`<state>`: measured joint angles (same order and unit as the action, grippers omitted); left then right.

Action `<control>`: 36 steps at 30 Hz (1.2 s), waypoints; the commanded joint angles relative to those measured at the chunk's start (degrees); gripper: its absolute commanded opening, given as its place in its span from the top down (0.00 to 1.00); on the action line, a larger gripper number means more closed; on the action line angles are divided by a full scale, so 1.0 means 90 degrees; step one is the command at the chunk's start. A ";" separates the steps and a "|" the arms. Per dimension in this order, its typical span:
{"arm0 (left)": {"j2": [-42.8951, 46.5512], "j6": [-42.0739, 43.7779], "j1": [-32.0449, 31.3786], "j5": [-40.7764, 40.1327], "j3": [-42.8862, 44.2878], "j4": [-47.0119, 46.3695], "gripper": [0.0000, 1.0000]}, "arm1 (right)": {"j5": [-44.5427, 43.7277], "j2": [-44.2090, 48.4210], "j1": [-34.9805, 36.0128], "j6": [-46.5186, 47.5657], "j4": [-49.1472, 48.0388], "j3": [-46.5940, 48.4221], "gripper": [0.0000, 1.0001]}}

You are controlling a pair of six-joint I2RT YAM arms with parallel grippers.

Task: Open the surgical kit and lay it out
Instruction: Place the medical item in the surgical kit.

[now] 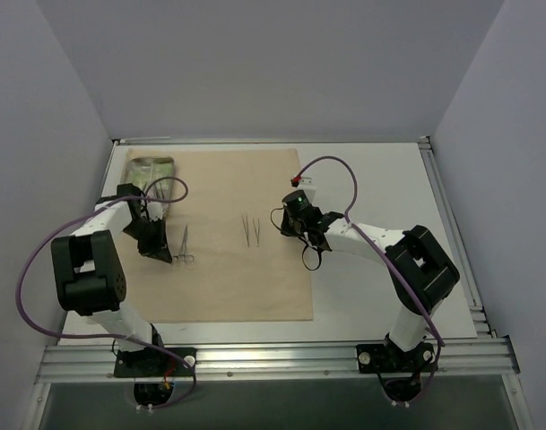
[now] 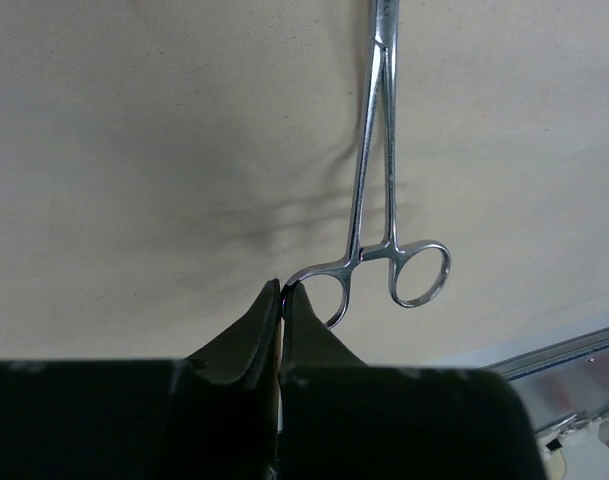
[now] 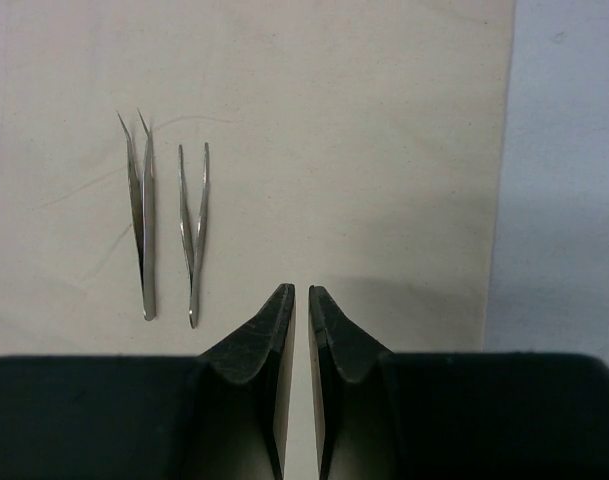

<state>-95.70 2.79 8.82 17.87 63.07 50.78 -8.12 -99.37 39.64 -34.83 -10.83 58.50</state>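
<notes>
The beige cloth wrap [image 1: 228,287] lies spread flat as a large sheet. A small steel tray [image 1: 152,172] holding greenish packets sits at its far left corner. A steel scissor-like instrument [image 1: 184,245] lies on the sheet's left part. My left gripper [image 1: 173,257] is shut on one ring handle of it [image 2: 374,180], the tips [image 2: 282,290] pinching the ring low over the cloth. Two tweezers [image 1: 249,230] lie side by side mid-sheet, also in the right wrist view [image 3: 144,225]. My right gripper [image 1: 286,226] hovers just right of them, jaws slightly apart and empty.
The white table [image 1: 380,179] shows to the right of the sheet, with the sheet's right edge close to my right gripper [image 3: 499,150]. A metal rail [image 1: 273,358] runs along the near edge. Purple cables loop over both arms.
</notes>
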 commanded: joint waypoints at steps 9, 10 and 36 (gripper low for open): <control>-0.0675 -0.0446 -0.0033 0.0046 0.0365 -0.0057 0.98 | -0.0406 0.0123 -0.0088 0.0149 0.0432 0.0336 0.91; -0.0695 -0.0456 -0.0023 0.0027 0.0375 -0.0037 0.98 | -0.0406 0.0133 -0.0088 0.0149 0.0451 0.0346 0.91; -0.1017 0.0267 -0.0130 -0.0413 0.0639 0.0441 0.70 | -0.0416 0.0192 -0.0117 0.0218 0.0520 0.0365 0.84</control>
<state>-105.23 3.88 7.94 14.96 66.50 53.34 -9.91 -99.37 38.98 -33.12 -7.31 60.12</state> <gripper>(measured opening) 0.297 0.162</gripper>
